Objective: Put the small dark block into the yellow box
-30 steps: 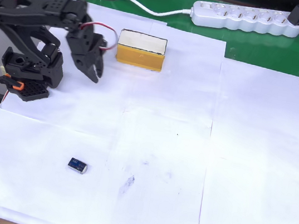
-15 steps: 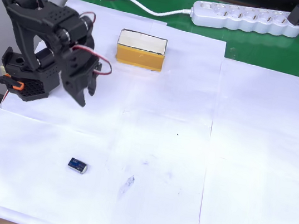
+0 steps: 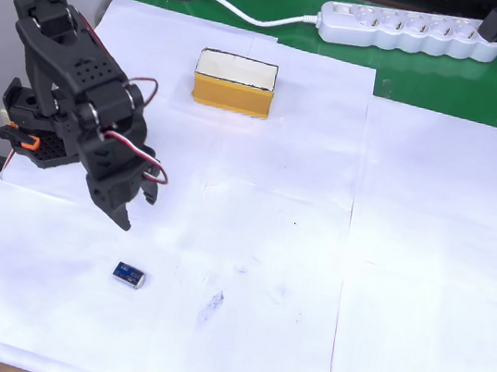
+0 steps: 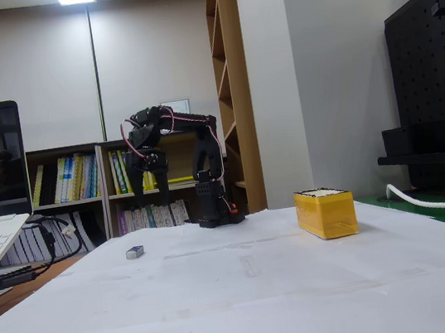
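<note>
The jaws of the black gripper (image 3: 133,206) are seen parted a little and empty, pointed down at the white paper (image 3: 313,252); in the fixed view the gripper (image 4: 149,177) is held in the air above the surface, with nothing between its fingers; the black arm (image 3: 76,90) is bent forward from its base (image 3: 41,132) at the left edge of the overhead view, a red-and-white wire looping beside the wrist.

Against the earlier overhead pictures, the gripper has been swung away from the yellow box (image 3: 234,83) and brought down the picture, so that it is now nearer the small dark block (image 3: 129,274); the block and the box are found where they were.

The small dark block is lying on the paper below the jaws in the overhead view, apart from them and untouched; in the fixed view the block (image 4: 135,251) is seen to the left of the base; a small light mark is borne on it, too small to be read.

The yellow box (image 4: 325,212) is standing on the paper well apart from the block, its cream top upward; no writing can be made out on it; a white power strip (image 3: 407,30) is laid on the green surface (image 3: 451,81) beyond the paper.
</note>
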